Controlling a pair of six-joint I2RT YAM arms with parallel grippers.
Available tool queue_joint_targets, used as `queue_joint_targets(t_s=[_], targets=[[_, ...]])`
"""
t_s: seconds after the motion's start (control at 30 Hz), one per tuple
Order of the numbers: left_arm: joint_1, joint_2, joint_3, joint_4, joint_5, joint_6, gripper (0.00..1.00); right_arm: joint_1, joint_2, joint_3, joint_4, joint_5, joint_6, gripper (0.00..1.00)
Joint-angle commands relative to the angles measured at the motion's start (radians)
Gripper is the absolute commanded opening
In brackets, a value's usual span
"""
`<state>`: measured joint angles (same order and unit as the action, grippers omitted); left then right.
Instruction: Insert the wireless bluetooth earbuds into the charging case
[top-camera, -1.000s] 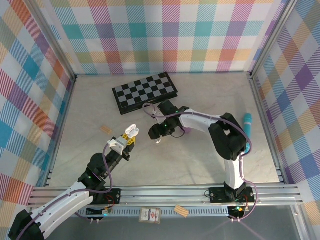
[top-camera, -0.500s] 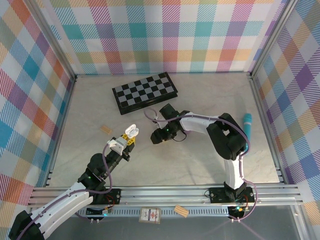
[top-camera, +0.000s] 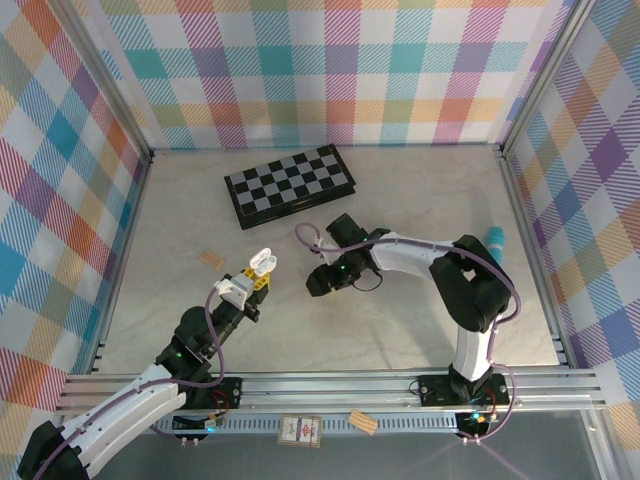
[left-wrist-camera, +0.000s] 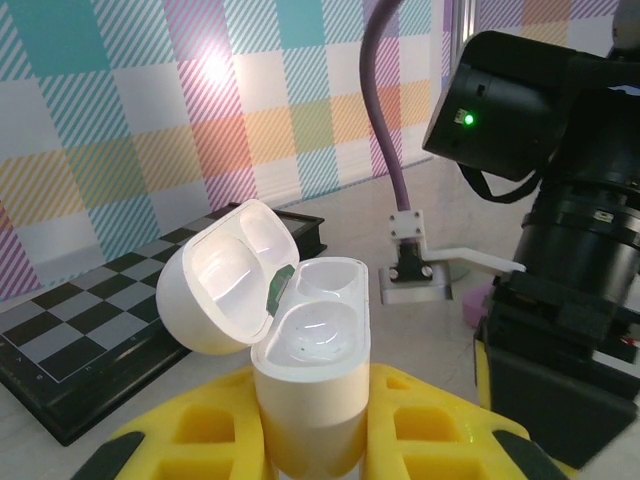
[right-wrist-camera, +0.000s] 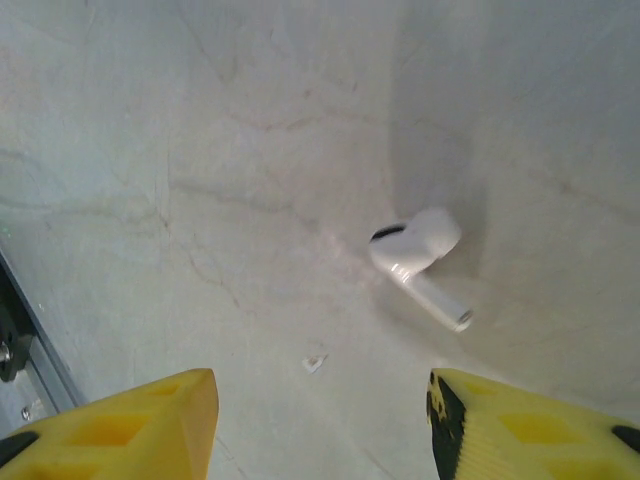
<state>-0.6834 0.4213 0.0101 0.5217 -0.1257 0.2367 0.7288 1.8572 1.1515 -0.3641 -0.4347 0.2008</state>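
Top external view: your two arms reach from the near rail over a pale marbled table (top-camera: 400, 320); the left arm angles up and to the right, and the right arm bends left toward the table's middle.
Left gripper (top-camera: 254, 279): you have it clamped on the charging case (left-wrist-camera: 310, 350), with yellow fingers (left-wrist-camera: 180, 440) pressing on both sides of its lower body.
Charging case: it stands upright in that grip. Its lid (left-wrist-camera: 225, 290) is swung open and tipped to the left, and the two wells in the body are smooth white hollows.
Right gripper (right-wrist-camera: 320, 425): your jaws stand apart, one yellow tip low on each side of the wrist view, with bare table between them.
Earbud (right-wrist-camera: 415, 255): one white bud lies on its side on the table, ahead of your right fingers and apart from both. It is nearer the right-hand tip, and its stem points down and to the right.
Fleck (right-wrist-camera: 314, 362): a tiny white speck lies on the table between the bud and your jaws.
Chessboard (top-camera: 290, 185): it lies flat toward the far wall, beyond both grippers.
Teal object (top-camera: 495, 240): it lies by the right wall, just behind your right arm.
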Motion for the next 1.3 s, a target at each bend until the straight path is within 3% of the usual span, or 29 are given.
queue_joint_targets(t_s=[0.0, 0.13, 0.27, 0.6, 0.8, 1.27], targets=[[0.008, -0.008, 0.034, 0.0, -0.016, 0.014, 0.1, -0.022, 0.068, 0.094, -0.001, -0.011, -0.021, 0.58], [0.008, -0.01, 0.039, -0.007, -0.018, 0.009, 0.1, -0.022, 0.157, 0.177, -0.036, -0.037, -0.03, 0.58], [0.008, -0.009, 0.043, -0.014, -0.019, 0.009, 0.1, -0.006, 0.16, 0.148, -0.024, -0.053, -0.017, 0.57], [0.008, 0.003, 0.045, 0.0, -0.035, 0.019, 0.1, 0.094, 0.04, -0.007, 0.0, -0.036, 0.057, 0.56], [0.008, 0.005, 0.048, -0.001, -0.039, 0.019, 0.1, 0.088, -0.021, 0.001, -0.042, 0.075, 0.037, 0.56], [0.012, -0.025, 0.035, -0.023, -0.12, -0.011, 0.1, 0.055, 0.206, 0.19, -0.026, -0.074, -0.078, 0.53]])
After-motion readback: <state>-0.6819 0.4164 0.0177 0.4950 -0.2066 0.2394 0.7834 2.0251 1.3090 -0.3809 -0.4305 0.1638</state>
